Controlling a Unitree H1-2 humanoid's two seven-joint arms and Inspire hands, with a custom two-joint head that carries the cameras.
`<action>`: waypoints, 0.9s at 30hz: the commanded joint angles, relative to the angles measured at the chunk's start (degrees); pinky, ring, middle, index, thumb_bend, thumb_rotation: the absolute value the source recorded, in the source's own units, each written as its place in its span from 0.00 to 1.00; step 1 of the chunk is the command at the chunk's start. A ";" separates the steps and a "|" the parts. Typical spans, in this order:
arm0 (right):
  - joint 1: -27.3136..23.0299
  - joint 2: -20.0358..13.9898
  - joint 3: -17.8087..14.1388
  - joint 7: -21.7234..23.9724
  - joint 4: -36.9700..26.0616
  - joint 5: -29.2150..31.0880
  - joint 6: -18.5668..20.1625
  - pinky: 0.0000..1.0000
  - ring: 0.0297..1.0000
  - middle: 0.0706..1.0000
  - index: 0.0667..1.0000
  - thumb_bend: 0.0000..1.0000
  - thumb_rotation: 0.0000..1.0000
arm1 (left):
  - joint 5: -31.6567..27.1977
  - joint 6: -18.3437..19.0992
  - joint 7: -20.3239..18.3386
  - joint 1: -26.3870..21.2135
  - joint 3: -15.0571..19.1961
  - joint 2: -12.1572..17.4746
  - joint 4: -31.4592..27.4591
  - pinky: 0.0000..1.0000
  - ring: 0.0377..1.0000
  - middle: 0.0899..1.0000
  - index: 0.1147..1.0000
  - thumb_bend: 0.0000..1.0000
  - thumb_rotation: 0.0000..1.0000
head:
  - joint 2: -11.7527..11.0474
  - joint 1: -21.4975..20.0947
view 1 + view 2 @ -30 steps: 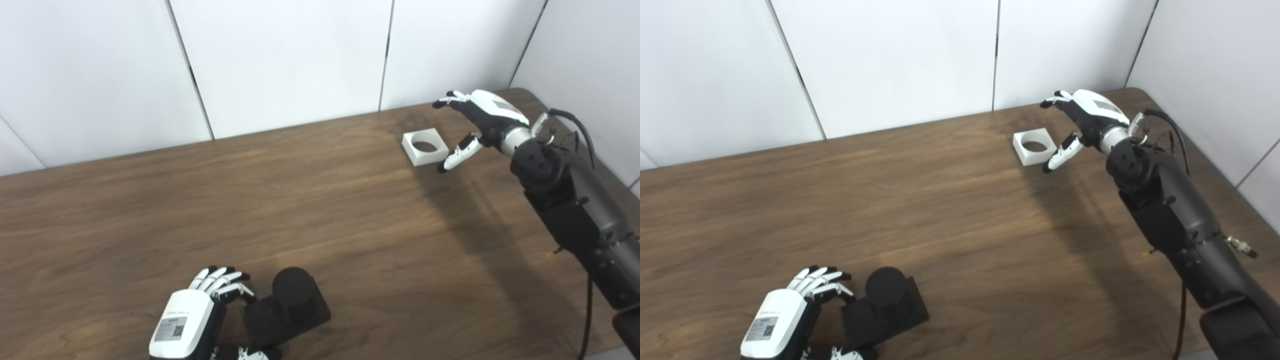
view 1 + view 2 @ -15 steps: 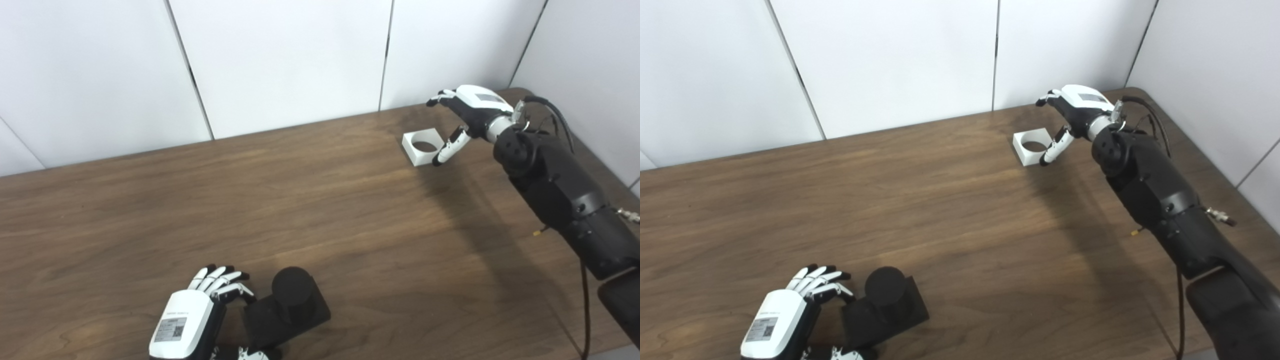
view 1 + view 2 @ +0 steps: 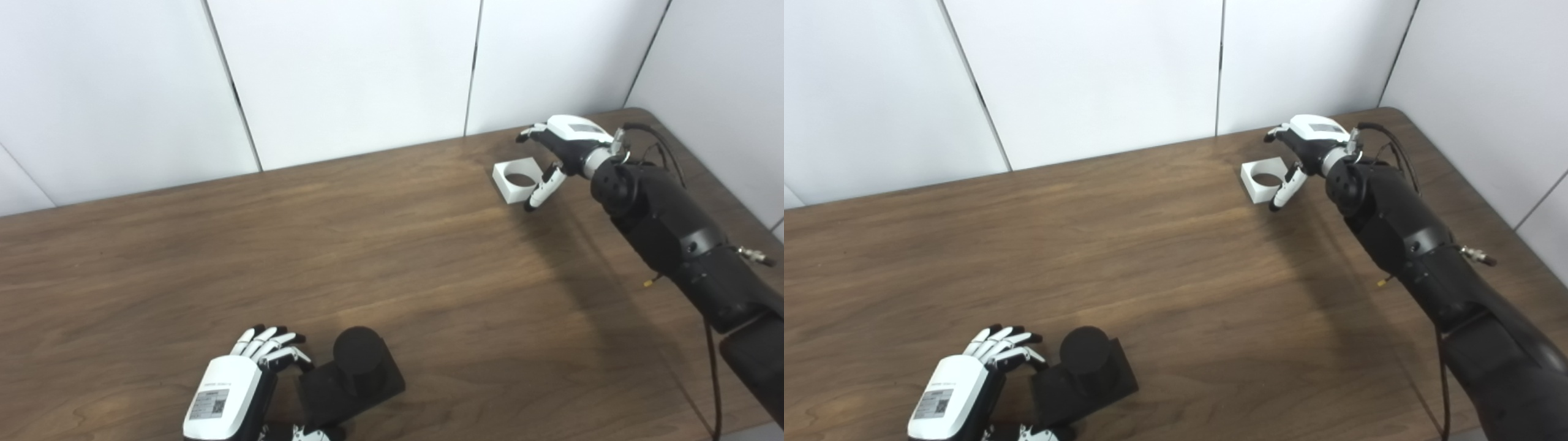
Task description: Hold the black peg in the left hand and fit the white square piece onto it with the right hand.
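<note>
Wood-grain brown surface (image 3: 380,245), white wall panels behind it. Black peg (image 3: 358,350): short upright cylinder on a black square base, lower centre of the frame, standing on the surface. Left hand (image 3: 229,395): lower left, just beside the peg's base, fingers (image 3: 269,343) curled and spread, thumb near the base's front edge; contact with the base cannot be told from this angle, and it holds nothing up. White square piece (image 3: 519,178): hollow block with a round hole, upper right, flat on the surface. Right hand (image 3: 560,150): upper right, fingers apart, spanning the piece's right side, thumb low at its near corner; grip not closed.
</note>
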 commanded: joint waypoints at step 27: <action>-6.54 -2.24 2.92 -1.45 6.11 -2.91 -4.37 1.00 0.96 0.85 0.71 0.75 0.18 | 4.39 2.61 -2.90 0.75 -0.10 -0.51 0.94 0.92 0.86 0.77 0.42 0.51 0.06 | 0.65 0.82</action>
